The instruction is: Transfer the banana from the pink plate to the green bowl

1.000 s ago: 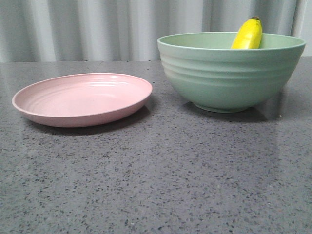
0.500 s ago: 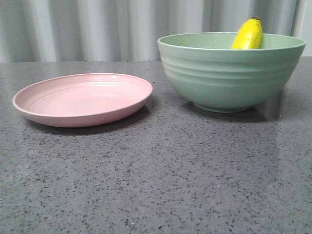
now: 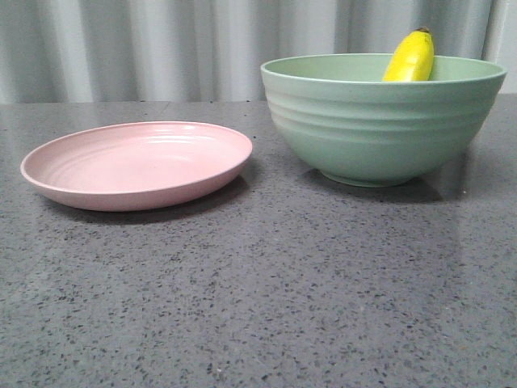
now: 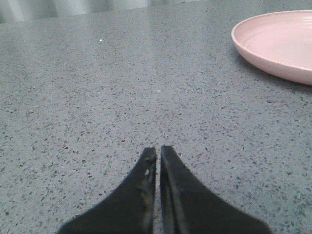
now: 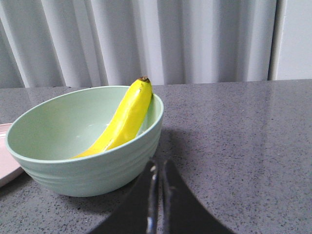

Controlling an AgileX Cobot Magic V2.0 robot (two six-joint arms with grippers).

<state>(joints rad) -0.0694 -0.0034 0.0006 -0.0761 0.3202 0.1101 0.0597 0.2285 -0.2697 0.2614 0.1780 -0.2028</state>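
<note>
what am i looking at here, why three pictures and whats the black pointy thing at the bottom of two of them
It is a two-armed robot at a grey table. One camera looks forward over the table; the other two ride on the arms' wrists. The black points are each arm's pincer: left pincer and right pincer, both shut and holding nothing. On the table sit a pink plate with nothing on it and a green bowl. A banana leans inside the bowl, its tip above the rim.

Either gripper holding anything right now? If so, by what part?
Nothing is held. The left gripper and right gripper are both shut on nothing, low over the table. The banana leans inside the green bowl, untouched.
</note>
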